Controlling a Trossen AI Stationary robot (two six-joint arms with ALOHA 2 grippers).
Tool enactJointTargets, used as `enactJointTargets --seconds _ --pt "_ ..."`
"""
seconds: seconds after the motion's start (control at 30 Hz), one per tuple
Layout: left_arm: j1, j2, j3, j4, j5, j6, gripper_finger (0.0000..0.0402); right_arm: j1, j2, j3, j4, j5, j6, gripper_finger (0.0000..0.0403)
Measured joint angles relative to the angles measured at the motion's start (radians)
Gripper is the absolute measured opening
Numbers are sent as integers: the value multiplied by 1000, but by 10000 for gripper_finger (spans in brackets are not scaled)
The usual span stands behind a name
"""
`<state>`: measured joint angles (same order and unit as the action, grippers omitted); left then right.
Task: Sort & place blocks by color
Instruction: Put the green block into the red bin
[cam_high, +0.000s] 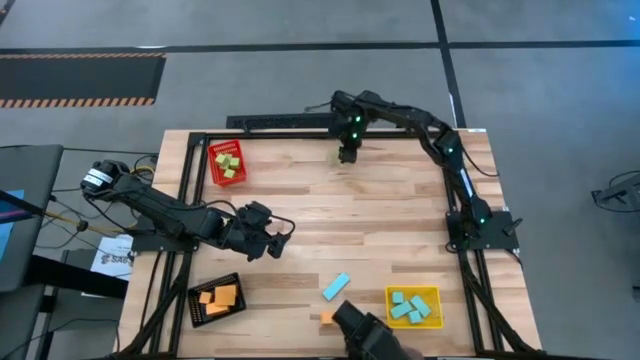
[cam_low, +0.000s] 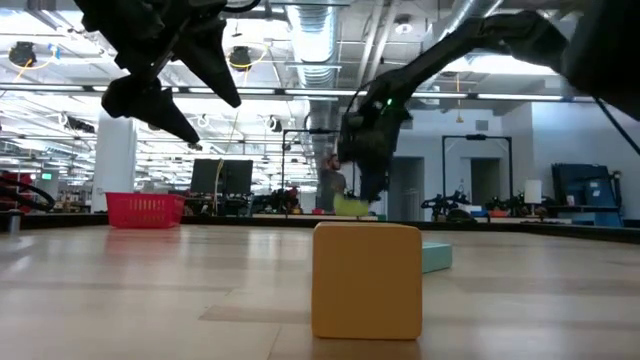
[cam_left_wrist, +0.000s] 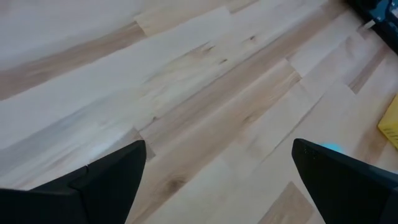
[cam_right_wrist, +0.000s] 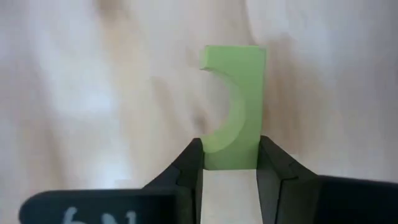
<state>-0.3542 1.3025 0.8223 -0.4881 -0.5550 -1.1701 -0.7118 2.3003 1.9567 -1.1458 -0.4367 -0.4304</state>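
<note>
The right gripper (cam_right_wrist: 229, 163) has its fingers (cam_right_wrist: 189, 168) closed against both sides of a light green block (cam_right_wrist: 235, 112), which pokes out ahead of the fingertips just above the tabletop (cam_high: 380, 215), so the step in hand looks like picking up a green piece. Next, I judge, it must lift clear and carry the block sideways to the left gripper, to hand it over for the red bin (cam_high: 227, 162), where other green blocks lie. The left gripper (cam_left_wrist: 217, 177) hovers over bare wood, fingers wide apart and empty, a cyan block (cam_high: 336, 286) beyond them.
</note>
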Motion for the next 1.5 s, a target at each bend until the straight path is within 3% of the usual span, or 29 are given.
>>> enactJointTargets --seconds 0.17,0.4,0.5,0.7,0.8,1.1,1.27,1.5 --pt "0 -25 -1 -13 -25 30 391 -6 -94 2 -58 -214 -10 99" --pt "48 -242 -1 -23 -197 115 391 83 -240 3 -13 -347 19 99" --pt "94 -335 -1 -3 -203 138 391 139 -283 3 19 -406 26 99" --pt "214 -439 -57 163 75 148 391 238 -323 3 133 -499 114 99" --pt "248 -445 -100 281 160 164 391 277 -324 3 180 -505 171 99" --pt "271 -414 -156 443 179 212 391 349 -316 3 213 -499 204 102" --pt "271 -346 -156 591 282 283 391 380 -315 3 250 -473 260 101" --pt "271 -240 -155 693 281 328 391 404 -316 3 245 -469 283 101"
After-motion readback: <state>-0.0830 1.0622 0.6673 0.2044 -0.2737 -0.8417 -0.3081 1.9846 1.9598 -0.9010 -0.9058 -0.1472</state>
